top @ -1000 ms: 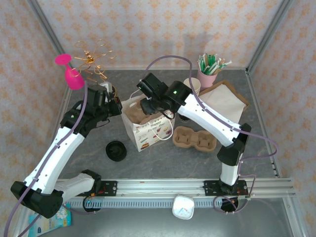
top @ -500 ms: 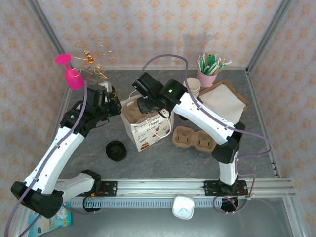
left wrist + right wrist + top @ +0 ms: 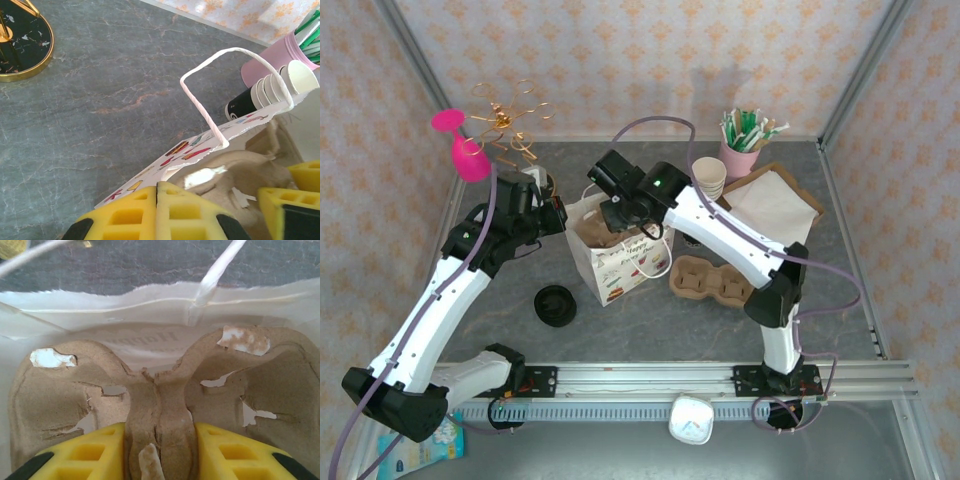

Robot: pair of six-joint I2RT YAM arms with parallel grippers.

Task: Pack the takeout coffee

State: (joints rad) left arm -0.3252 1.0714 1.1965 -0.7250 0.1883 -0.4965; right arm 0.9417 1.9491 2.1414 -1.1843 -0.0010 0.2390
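Left pincer (image 3: pixel 156 205): clamped fully shut, apparently on far rim of bag (image 3: pixel 620 265), beside its handle.
Right pincer (image 3: pixel 160 442): partly open, gripping centre ridge of carrier (image 3: pixel 65 390), down inside bag mouth.
Coffee (image 3: pixel 692 241): dark cup on counter (image 3: pixel 650 320), largely hidden behind right arm, outside bag, just beside second carrier (image 3: pixel 715 282).
Lid (image 3: pixel 555 305): loose, flat on counter, left of bag.

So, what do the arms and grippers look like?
The left arm and right arm have white links and black joints. A lilac cable runs along each. A green light glows on the right arm. The fingers are yellow with rectangular holes.
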